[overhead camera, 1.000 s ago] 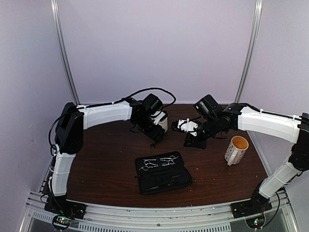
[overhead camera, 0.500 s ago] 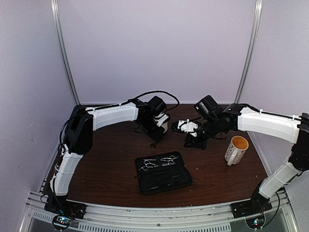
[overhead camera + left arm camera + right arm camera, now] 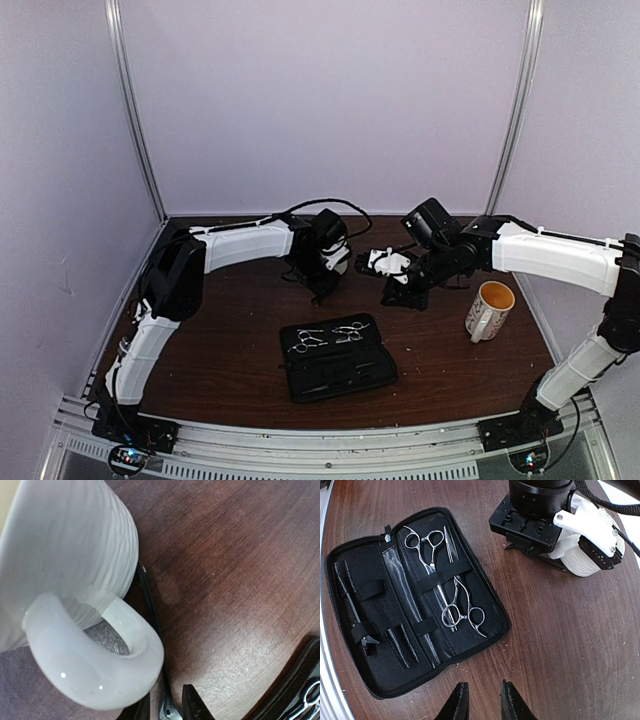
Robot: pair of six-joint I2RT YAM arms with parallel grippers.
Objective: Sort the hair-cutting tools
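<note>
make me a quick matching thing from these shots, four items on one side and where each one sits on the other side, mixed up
Things:
1. scissors
2. white mug
3. yellow-lined mug
4. hair clip outside the case

Places:
a. standing alone at the right side of the table
b. between the fingertips of the left gripper
c. strapped inside the open black case
d. handle turned toward the left wrist camera

Pairs: 1-c, 2-d, 3-a, 4-b

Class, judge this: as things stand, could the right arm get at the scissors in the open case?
Probably yes. The right gripper hangs open and empty beside the case, nothing between them. Elastic straps cross both scissors, so pulling one free may snag.
</note>
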